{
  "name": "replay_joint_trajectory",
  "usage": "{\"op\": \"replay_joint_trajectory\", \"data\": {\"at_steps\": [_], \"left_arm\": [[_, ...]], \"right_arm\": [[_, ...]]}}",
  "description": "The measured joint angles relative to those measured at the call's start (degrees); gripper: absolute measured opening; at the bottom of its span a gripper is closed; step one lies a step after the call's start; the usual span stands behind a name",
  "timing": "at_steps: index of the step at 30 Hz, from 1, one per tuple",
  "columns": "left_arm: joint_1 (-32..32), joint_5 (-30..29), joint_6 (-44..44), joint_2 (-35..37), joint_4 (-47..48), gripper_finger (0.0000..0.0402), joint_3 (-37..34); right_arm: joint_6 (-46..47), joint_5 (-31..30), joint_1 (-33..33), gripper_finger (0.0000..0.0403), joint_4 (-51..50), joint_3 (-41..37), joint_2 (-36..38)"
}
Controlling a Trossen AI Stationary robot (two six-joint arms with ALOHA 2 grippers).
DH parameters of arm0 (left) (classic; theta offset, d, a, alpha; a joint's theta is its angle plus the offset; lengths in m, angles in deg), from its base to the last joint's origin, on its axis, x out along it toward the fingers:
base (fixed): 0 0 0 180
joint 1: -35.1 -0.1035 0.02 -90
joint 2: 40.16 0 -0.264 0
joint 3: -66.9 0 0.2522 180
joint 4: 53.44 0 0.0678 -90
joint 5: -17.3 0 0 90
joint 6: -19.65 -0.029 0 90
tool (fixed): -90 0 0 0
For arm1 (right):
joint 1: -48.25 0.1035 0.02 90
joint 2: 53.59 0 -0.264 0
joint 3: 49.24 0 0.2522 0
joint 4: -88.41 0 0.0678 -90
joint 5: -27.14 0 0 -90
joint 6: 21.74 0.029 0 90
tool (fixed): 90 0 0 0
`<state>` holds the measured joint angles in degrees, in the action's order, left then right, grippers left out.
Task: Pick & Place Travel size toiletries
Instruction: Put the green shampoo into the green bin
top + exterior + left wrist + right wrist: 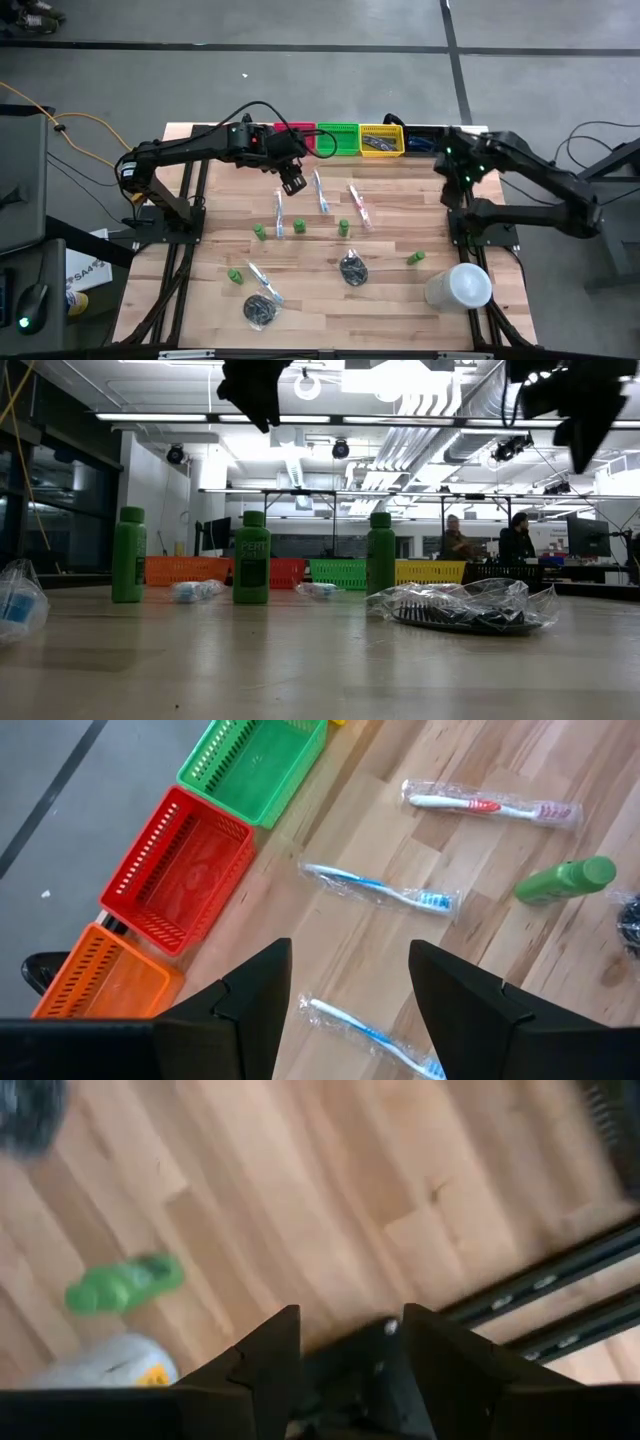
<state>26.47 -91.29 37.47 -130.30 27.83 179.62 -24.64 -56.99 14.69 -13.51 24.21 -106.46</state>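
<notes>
The left gripper [345, 982] is hanging open and empty above a wrapped toothbrush [372, 1038]; the left wrist view is showing this, with the red bin [190, 870] just beyond. The right gripper [350, 1345] is hovering open by the table's edge, a green bottle [125, 1283] lying well off to its side.

You have five green bottles [259, 232], four wrapped toothbrushes [321, 192], two dark bundles [353, 269], five bins [338, 139] and one white cylinder [459, 287].
</notes>
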Motion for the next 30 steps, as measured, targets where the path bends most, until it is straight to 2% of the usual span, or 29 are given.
{"op": "replay_joint_trajectory", "data": {"at_steps": [6, 14, 20, 24, 27, 30], "left_arm": [[0.00, 0.00, 0.34, 0.00, -0.04, 0.0202, 0.00], [0.02, 0.02, 0.92, 0.00, -0.07, 0.0202, 0.00], [0.02, 0.04, 0.46, 0.00, -0.07, 0.0202, 0.00], [0.02, 0.04, 0.01, 0.00, -0.07, 0.0202, -0.01], [0.02, 0.07, 0.01, 0.00, 0.04, 0.0202, 0.00], [0.02, 0.07, 0.01, 0.00, 0.54, 0.0202, 0.00]], "right_arm": [[6.44, 3.13, 8.33, 0.0173, -0.30, -6.75, 5.36], [11.91, 7.46, 21.48, 0.0173, 4.01, -14.49, 7.31], [13.89, 7.89, 30.55, 0.0173, 9.54, -14.83, 5.32], [18.21, 9.61, 35.75, 0.0173, 18.91, -14.80, 3.07], [24.85, 8.00, 39.29, 0.0173, 24.55, -14.76, 0.74], [34.35, 4.30, 41.67, 0.0173, 25.35, -14.76, -1.79]]}}
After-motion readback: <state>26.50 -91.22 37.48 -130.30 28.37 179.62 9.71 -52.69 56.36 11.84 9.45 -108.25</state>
